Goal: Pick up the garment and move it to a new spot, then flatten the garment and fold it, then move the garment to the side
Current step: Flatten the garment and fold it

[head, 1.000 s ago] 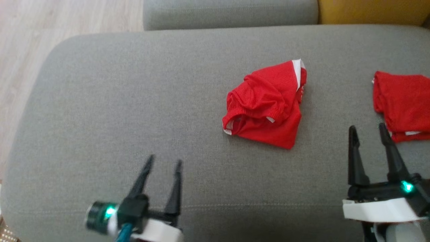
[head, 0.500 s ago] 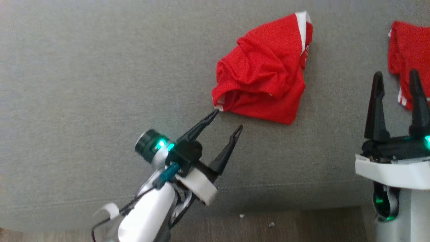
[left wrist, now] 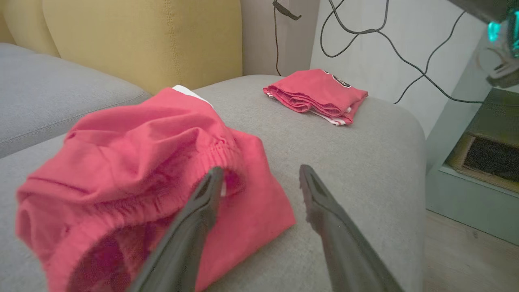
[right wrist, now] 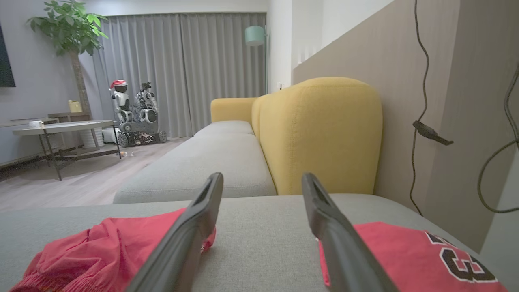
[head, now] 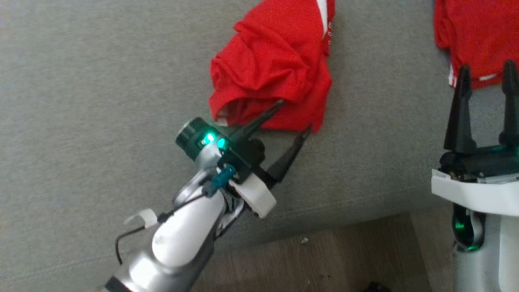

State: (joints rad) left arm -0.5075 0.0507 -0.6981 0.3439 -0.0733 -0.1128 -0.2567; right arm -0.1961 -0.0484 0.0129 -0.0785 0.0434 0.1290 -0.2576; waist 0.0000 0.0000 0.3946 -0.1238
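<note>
Left tool (head: pixel 295 115) has just moved in on the garment (head: pixel 271 61): spread apart, one tip at the gathered elastic waistband opening, the other just off the lower corner, nothing clamped yet, so pickup looks next. Garment lies crumpled on the grey woven sofa (head: pixel 101 81); thin red knit, white trim, floppy. Right tool (head: pixel 486 66) apart, idle near a folded red jersey (head: pixel 474 32).

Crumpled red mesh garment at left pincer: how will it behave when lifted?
Likely floppy: the crumpled red mesh garment lies in soft folds, so it should drape from the left pincer. Probably light: the fabric looks thin. Unlikely to slip: gathered waistband gives grip.
</note>
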